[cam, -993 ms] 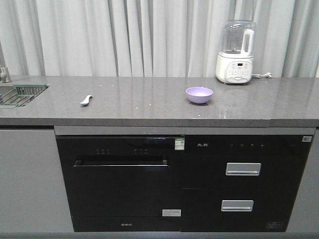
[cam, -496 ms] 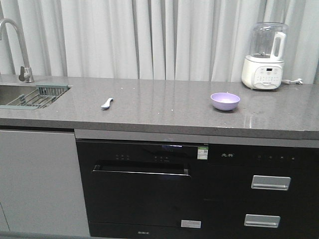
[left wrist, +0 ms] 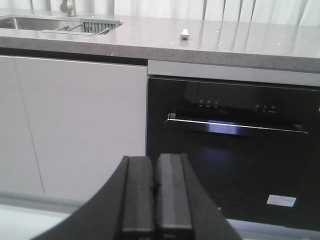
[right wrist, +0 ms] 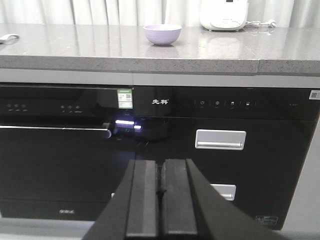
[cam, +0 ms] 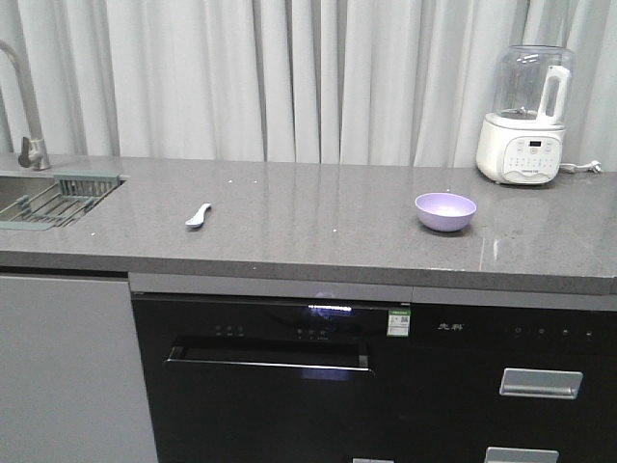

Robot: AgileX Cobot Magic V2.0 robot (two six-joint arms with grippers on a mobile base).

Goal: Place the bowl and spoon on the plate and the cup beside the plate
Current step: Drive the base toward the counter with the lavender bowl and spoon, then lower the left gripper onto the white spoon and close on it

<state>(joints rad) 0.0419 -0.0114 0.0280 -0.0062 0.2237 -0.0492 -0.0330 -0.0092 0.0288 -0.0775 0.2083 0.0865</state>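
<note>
Where pale curtains (cam: pixel 289 77) hang behind it, a long grey stone countertop (cam: pixel 308 241) fills the front view, with a black built-in dishwasher (cam: pixel 270 376) under its front edge and a black drawer cabinet (right wrist: pixel 220 139) with silver handles to the dishwasher's right. A sink (cam: pixel 14 198) with a wire rack is set into the countertop's left end, a faucet (cam: pixel 24 106) behind it. A white blender (cam: pixel 525 116) with a clear jug stands at the back edge near the right end.

My left claw (left wrist: pixel 154 195) is low down, facing the dishwasher door and a grey cabinet front; its fingers press flat together and hold nothing. My right claw (right wrist: pixel 161 200) is just as low, before the drawer cabinet, closed and empty too.

The lavender bowl (cam: pixel 445 211) sits upright toward the right end, midway between the front and back edges, in front of the blender and to its left. The pale spoon (cam: pixel 198 215) lies left of centre, near the sink, well apart from the bowl.
</note>
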